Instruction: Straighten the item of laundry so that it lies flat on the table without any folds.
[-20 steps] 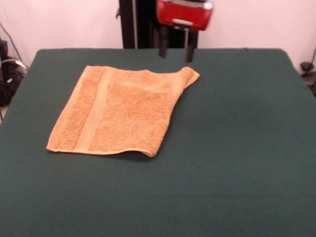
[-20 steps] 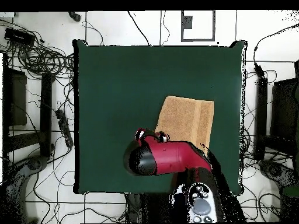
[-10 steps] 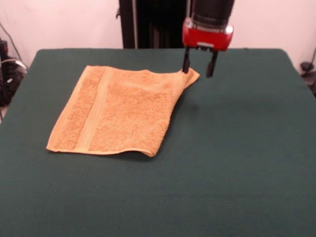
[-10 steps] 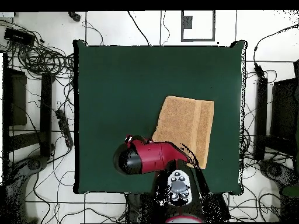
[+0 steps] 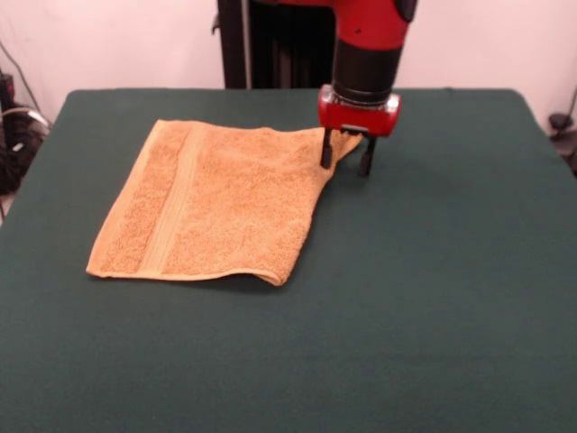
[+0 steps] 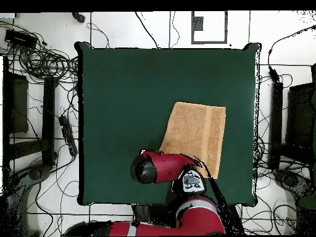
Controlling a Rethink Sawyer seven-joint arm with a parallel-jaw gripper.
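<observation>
Orange-tan towel [image 5: 216, 203] lies on the left half of the dark green table [image 5: 433, 289], folded over on itself along its right side, one corner poking out at the far right. Red-and-black gripper [image 5: 345, 158] stands over that corner, fingers spread apart, straddling it without clamping.

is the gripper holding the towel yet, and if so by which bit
Nothing is held yet. The gripper is open, its fingers straddling the raised far corner of the towel.

Even, soft light, faint shadow under the towel [image 5: 216, 203]'s folded edge; source seemingly overhead.
</observation>
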